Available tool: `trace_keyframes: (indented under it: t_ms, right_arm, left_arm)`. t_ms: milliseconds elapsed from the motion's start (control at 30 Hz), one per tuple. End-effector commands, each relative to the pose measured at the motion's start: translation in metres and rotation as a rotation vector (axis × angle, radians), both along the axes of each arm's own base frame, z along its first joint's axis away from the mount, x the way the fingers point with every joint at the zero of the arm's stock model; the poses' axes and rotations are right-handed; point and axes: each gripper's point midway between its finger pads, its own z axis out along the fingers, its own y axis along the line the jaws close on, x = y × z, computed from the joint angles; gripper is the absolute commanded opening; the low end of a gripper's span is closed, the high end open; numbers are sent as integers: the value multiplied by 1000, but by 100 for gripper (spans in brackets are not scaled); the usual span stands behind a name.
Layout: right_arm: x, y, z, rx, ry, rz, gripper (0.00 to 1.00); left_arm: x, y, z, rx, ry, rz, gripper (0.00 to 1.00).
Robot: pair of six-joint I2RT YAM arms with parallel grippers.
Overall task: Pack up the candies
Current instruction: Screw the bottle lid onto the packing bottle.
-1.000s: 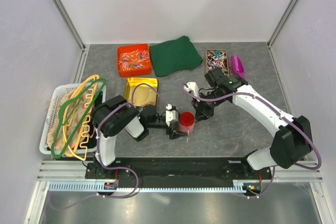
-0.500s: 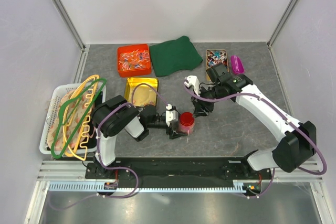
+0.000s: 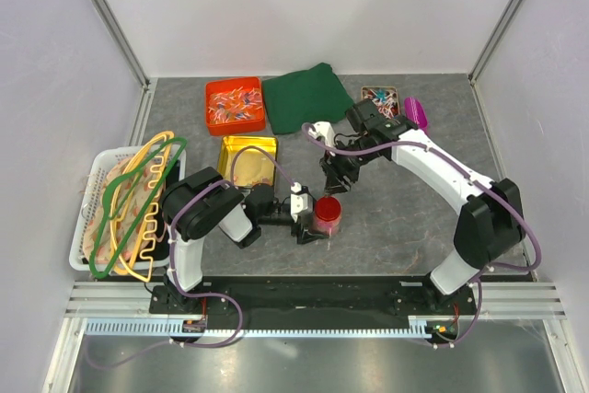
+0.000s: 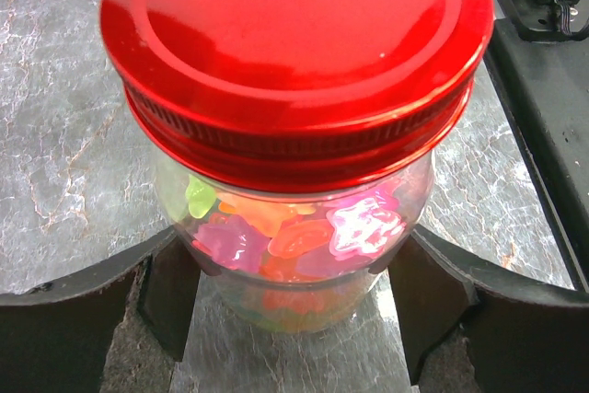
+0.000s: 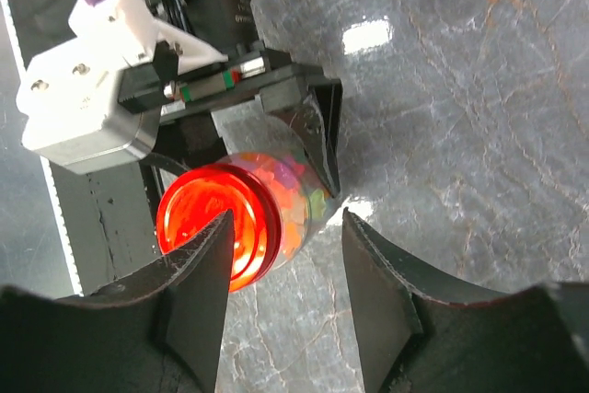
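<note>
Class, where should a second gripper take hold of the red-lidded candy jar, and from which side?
Probably the red lid, from straight above, fingers across its round rim. The jar stands upright, and the left gripper clasps its glass body from the side.

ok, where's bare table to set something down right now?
Widest bare patch: near right, between the jar and the right arm. Smaller one: far left, between the orange bin and the basket. Crowded: back row and around the jar.

Left end effector [image 4: 294,306] clamped around a jar [image 4: 294,52], right end effector [image 5: 285,255] hovering just above, fingers spread apart
</note>
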Motion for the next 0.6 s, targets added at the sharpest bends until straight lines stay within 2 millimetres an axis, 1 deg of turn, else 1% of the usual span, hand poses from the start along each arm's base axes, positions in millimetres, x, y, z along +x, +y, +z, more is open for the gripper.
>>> trace_keyframes:
  t_ms: [0, 267, 367, 400, 467, 500, 567]
  right_arm:
    - [1, 13, 15, 71, 4, 42, 56]
    - [-18, 7, -6, 26, 72, 82, 50]
    - [-24, 4, -8, 20, 88, 86, 42]
    - [-27, 2, -10, 17, 93, 87, 36]
    - [-29, -2, -10, 8, 88, 86, 33]
    - [-32, -4, -14, -5, 96, 84, 33]
    - [-33, -8, -17, -19, 87, 80, 31]
  left_arm:
    - [10, -2, 15, -53, -100, 21, 81]
    - [10, -2, 15, -53, -98, 21, 81]
    - [10, -2, 15, -53, -98, 21, 81]
    - [9, -2, 15, -54, -102, 20, 81]
    - [9, -2, 15, -53, -100, 20, 81]
    - [10, -2, 15, -53, -101, 21, 81]
    - [9, -2, 14, -52, -99, 20, 81]
